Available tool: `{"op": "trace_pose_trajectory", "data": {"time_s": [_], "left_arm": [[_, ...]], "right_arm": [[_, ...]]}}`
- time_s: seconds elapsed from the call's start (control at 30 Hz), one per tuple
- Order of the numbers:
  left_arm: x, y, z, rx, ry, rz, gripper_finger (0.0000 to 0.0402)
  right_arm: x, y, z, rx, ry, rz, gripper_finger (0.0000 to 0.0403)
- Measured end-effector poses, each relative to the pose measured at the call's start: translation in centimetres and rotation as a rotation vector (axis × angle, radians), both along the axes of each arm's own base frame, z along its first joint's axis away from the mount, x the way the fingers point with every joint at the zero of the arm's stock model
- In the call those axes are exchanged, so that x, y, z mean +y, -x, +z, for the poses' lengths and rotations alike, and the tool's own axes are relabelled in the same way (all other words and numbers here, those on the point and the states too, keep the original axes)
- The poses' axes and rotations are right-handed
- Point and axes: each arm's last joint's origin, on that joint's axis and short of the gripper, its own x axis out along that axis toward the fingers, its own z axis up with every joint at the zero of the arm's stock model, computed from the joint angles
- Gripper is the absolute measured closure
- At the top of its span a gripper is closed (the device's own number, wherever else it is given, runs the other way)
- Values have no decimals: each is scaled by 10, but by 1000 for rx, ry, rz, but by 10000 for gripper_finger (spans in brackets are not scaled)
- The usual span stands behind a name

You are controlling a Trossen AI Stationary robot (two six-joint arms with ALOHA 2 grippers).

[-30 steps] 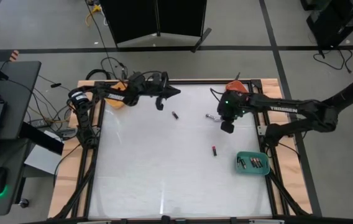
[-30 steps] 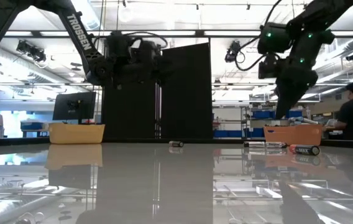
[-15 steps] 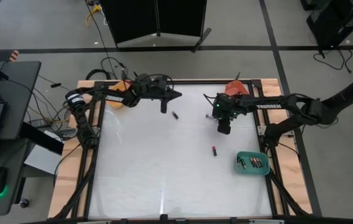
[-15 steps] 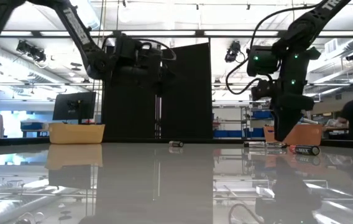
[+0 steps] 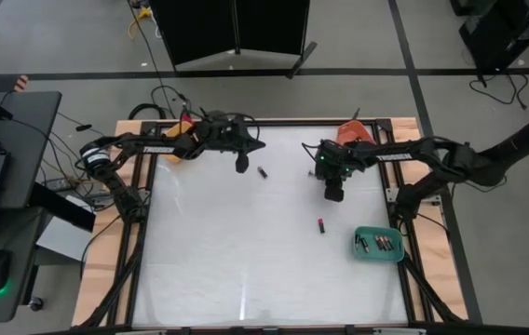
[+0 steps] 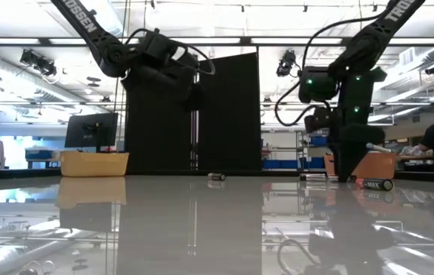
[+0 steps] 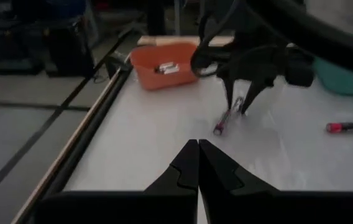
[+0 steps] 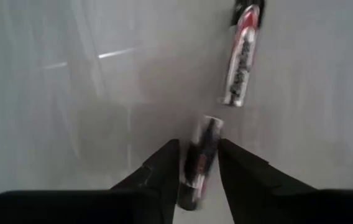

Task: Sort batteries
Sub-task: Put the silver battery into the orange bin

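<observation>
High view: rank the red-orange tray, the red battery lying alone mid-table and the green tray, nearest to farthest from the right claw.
1. Red-orange tray, at the table's far edge, just beyond the right claw.
2. Red battery, mid-table, on the claw's near side.
3. Green tray, near the table's right edge.

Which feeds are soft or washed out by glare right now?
Right wrist view: motion-blurred, the battery between the right pincer fingers smeared. Left wrist view: the orange tray and beyond out of focus. Low view: ceiling lights mirror off the table. High view: sharp, faint glare streaks.
</observation>
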Motion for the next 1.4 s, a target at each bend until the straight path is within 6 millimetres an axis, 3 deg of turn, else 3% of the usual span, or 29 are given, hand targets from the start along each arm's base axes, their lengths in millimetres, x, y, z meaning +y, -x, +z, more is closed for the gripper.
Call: {"op": "trace_pose_trajectory", "data": {"time_s": [0.17,0.33,0.6,0.8,1.03,1.4], "left_arm": [[-4,-2,-3,25,6,9,392],[-5,-3,-2,22,-4,24,392],[-14,11,-7,-255,10,42,392],[-27,34,-27,-341,46,48,392],[-34,47,-34,-387,51,60,392],[-35,47,-34,-388,56,60,392]], "right_arm": [[-1,-1,-4,21,-17,2,322],[0,-1,12,-1,0,-15,345],[-11,1,69,-172,61,-167,345],[-45,35,97,-156,171,-494,345],[-83,63,81,-54,167,-710,345],[-126,67,36,-10,141,-846,345]]}}
